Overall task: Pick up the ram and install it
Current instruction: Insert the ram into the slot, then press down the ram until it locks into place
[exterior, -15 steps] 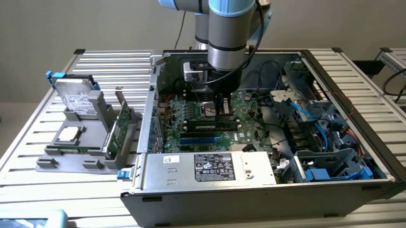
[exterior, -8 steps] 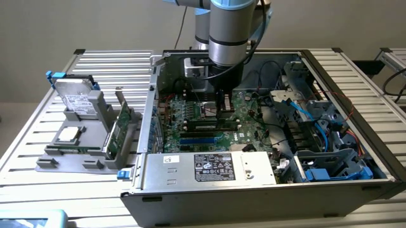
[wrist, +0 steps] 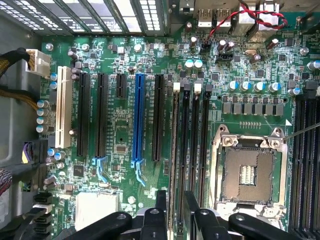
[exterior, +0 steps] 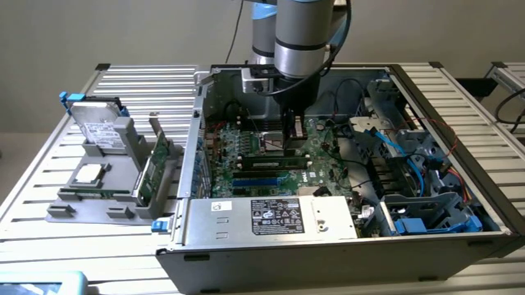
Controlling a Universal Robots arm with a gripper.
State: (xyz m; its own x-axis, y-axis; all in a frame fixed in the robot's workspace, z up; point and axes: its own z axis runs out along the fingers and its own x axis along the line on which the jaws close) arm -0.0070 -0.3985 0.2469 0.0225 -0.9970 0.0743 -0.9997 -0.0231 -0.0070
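Note:
The ram [exterior: 275, 164], a long thin green stick with dark chips, stands on edge in a memory slot of the motherboard [exterior: 238, 178] inside the open computer case. My gripper [exterior: 293, 146] reaches down into the case just behind and above the ram's right part in the exterior view. In the wrist view the ram [wrist: 175, 150] appears as a thin pale edge along the slot. The two dark fingers [wrist: 160, 205] of my gripper [wrist: 175, 200] stand apart on either side of that line. A gap shows at each side, and nothing is gripped.
A grey fixture [exterior: 90, 196] outside the case at the exterior view's left holds a hard drive [exterior: 102, 132] and a wider green card [exterior: 156, 163]. The power supply [exterior: 271, 215] fills the case front. Blue cables [exterior: 402, 147] lie at the exterior view's right. The processor socket [wrist: 247, 175] sits beside the slots.

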